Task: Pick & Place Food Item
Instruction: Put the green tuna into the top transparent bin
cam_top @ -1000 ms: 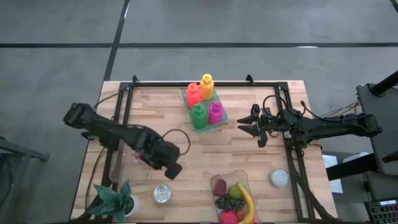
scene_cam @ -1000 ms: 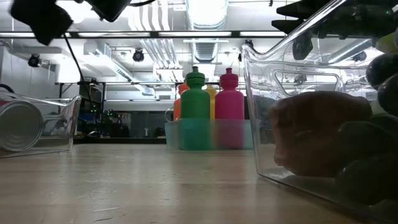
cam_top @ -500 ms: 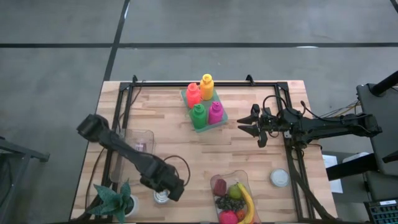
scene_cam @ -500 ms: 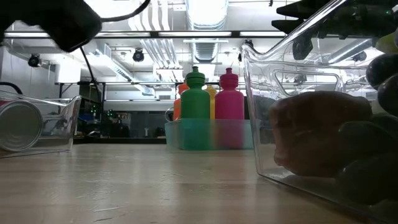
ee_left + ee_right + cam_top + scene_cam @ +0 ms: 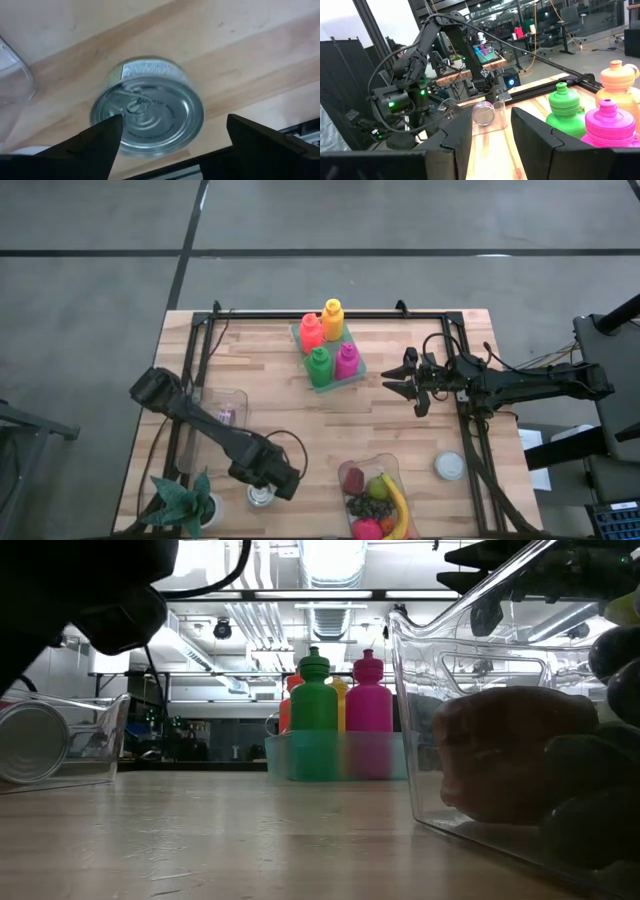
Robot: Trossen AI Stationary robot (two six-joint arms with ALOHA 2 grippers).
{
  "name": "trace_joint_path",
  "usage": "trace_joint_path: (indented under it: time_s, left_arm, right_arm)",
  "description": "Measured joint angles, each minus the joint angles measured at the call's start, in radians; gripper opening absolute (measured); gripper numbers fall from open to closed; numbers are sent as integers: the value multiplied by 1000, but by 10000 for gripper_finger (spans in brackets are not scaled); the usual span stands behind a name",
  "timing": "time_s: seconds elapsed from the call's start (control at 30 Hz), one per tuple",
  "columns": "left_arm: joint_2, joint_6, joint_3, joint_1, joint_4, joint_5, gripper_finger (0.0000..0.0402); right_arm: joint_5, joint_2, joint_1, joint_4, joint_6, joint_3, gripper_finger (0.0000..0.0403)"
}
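A round silver tin can point(image 5: 147, 105) with a pull-tab lid stands upright on its base on the wooden table, near the front edge point(image 5: 260, 498). My left gripper point(image 5: 175, 122) hangs just above it, pointing steeply down. It is open, with one finger on each side of the can and neither touching it. In the high view the gripper point(image 5: 268, 480) covers part of the can. My right gripper point(image 5: 392, 383) hovers level at the table's right, open with nothing between its fingers point(image 5: 455, 135).
A clear box point(image 5: 225, 412) at the left holds another can point(image 5: 482, 113) lying on its side. A clear tray of fruit point(image 5: 376, 498) stands at the front middle and four coloured bottles in a teal tray point(image 5: 330, 350) at the back. Also present: a potted plant point(image 5: 185, 502) and a white lid point(image 5: 450, 466).
My left gripper has swung from beside the clear box toward the table's near edge and come down over the tin can, rolling about its own axis as it went. Most of this move came early in the second. The can has not moved.
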Motion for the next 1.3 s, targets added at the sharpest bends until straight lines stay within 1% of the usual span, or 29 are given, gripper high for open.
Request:
trace_joint_path:
  time_s: [0.07,0.17,0.33,0.57,0.77,1.3]
  left_arm:
    - [8,-2,1,-1,-1,4,363]
    - [10,2,1,4,2,-35,362]
    - [12,68,0,28,7,-83,362]
    - [12,167,0,68,9,-119,362]
    - [12,201,0,78,8,-122,362]
    - [9,197,9,78,2,-123,362]
  right_arm:
    - [0,0,0,-1,0,0,134]
    - [0,0,0,0,0,0,134]
    - [0,0,0,0,0,0,134]
    - [0,0,0,0,0,0,134]
    - [0,0,0,0,0,0,134]
    - [0,0,0,0,0,0,134]
